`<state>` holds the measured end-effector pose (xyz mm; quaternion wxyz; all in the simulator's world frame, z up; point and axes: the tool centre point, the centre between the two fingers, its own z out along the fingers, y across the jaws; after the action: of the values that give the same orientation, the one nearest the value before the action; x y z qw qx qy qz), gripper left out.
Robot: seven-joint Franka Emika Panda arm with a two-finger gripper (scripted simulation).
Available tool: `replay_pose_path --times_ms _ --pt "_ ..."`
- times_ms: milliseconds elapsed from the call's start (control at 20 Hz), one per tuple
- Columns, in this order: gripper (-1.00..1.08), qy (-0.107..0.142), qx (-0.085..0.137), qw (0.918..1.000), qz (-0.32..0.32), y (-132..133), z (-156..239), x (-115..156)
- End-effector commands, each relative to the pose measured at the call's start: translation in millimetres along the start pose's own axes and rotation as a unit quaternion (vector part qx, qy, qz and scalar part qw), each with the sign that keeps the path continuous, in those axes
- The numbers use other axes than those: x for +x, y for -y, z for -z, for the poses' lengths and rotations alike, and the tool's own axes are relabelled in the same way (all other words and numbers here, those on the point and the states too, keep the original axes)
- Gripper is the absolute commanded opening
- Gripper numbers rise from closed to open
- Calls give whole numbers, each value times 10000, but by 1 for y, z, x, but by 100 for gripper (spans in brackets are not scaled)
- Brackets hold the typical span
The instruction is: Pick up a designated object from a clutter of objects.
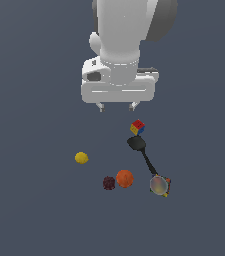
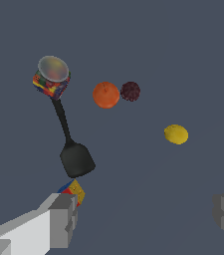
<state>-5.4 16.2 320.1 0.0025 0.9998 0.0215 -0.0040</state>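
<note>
Cube [image 1: 137, 127] with red, blue, yellow stickers (small, tilted), touching black spatula [image 1: 143, 151], fingers [image 1: 117, 106] spread wide above

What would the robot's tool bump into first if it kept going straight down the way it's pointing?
Probably just the bare floor. The open tool points down, and the cube sits just off to the exterior view's right of it, beside one finger in the wrist view. Depth is unclear, so that finger might clip the cube.
</note>
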Motion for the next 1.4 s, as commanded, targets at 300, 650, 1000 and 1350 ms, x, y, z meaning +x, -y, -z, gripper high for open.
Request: replay_pose_path --times_ms 300,650,1000,1350 --pt "100 3 -88 10000 4 -17 2 2" --pt "100 5 -120 9999 4 -22 2 2" --pt "100 2 -131 9997 220 -9 -19 0" --pt "100 -5 -143 9976 674 20 -62 -10"
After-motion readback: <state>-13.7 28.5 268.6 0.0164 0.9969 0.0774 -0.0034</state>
